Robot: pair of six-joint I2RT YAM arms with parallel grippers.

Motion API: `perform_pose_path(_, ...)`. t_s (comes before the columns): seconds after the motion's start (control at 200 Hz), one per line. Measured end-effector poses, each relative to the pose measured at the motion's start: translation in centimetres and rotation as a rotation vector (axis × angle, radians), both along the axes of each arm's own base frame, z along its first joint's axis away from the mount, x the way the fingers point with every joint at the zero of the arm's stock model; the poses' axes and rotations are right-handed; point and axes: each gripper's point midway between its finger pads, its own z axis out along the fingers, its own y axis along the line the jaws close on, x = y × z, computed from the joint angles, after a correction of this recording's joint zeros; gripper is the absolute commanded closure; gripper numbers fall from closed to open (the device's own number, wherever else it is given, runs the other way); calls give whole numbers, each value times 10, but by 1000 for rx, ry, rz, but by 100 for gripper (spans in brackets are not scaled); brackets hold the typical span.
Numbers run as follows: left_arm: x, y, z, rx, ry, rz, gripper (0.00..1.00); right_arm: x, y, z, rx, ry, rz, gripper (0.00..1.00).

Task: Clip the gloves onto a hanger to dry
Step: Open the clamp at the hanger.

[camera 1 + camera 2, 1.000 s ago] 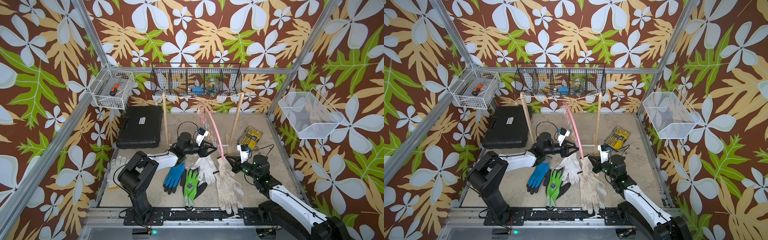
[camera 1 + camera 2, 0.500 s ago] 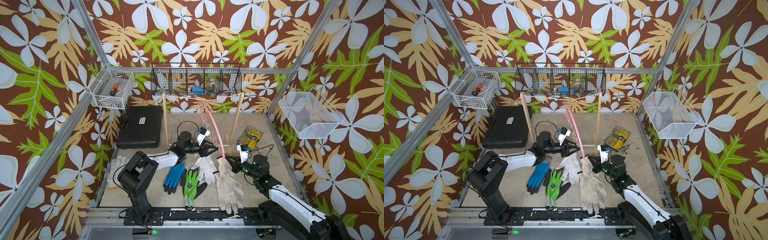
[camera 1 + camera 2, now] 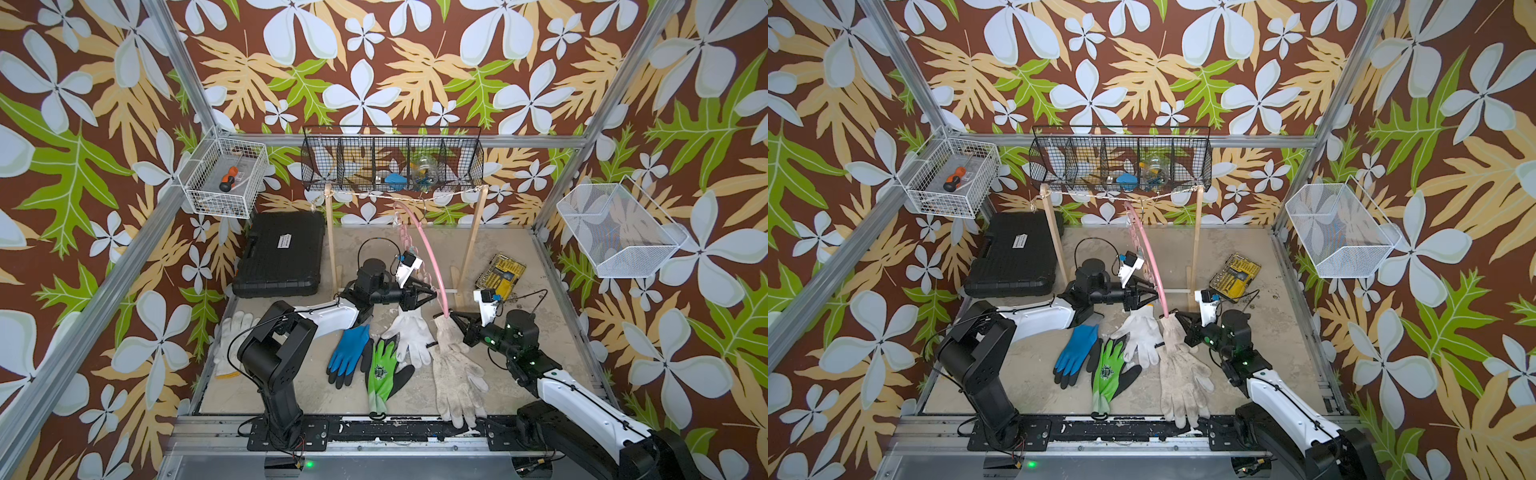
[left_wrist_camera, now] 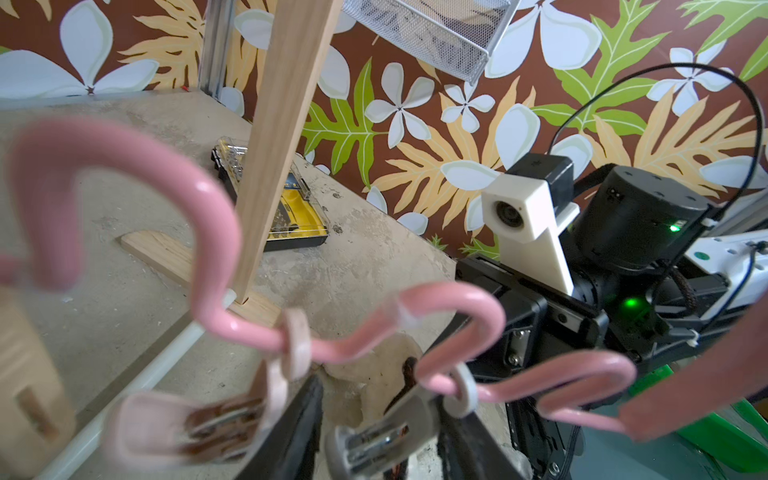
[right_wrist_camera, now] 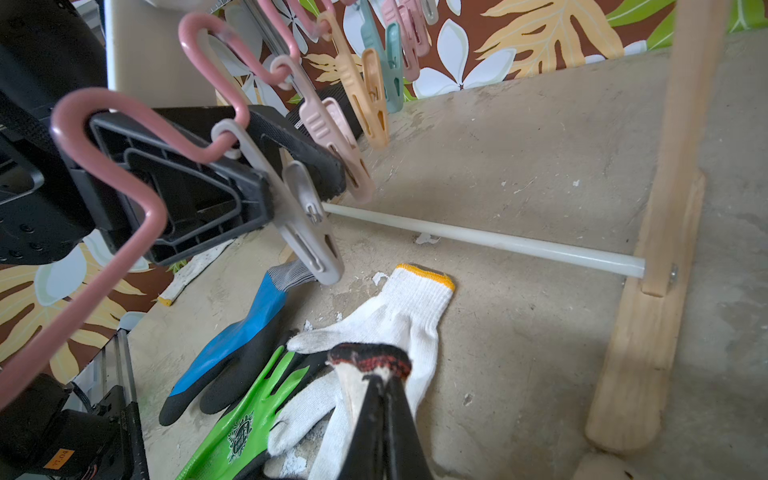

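My left gripper [image 3: 430,296] reaches right to the pink hanger [image 3: 431,255]. The hanger hangs from the string of the wooden rack [image 3: 467,245] and slants down toward the near side. In the left wrist view, the 2 fingers [image 4: 299,419] are part open on either side of a grey clip [image 4: 374,436] low on the hanger's wavy bar.

My right gripper [image 3: 454,316] sits just right of the hanger's low end. Its fingers are pressed together on the dark-trimmed cuff of a dirty beige glove [image 3: 455,374]. That cuff is raised off the table [image 3: 561,324], just beside the hanger's low end, and the rest of the glove trails toward the near edge.

4 more gloves lie flat on the table. A white glove [image 3: 411,332] with a yellow-edged cuff lies just left of the beige one. Left of it come a green glove [image 3: 384,370] and then a blue glove [image 3: 347,353]. A pale glove [image 3: 230,340] lies at the left edge, partly hidden behind my left arm.
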Motion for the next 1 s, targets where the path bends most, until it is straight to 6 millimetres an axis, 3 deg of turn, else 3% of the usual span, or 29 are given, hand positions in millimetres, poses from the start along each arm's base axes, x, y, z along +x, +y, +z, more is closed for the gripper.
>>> perform_pose_path(0.245,-2,-3,-10,48,4,12,48,0,0,0,-1,1,-1,100)
perform_pose_path(0.996,2,-1,-7,91,-40,67,55,0,-3,1,1,-6,-9,100)
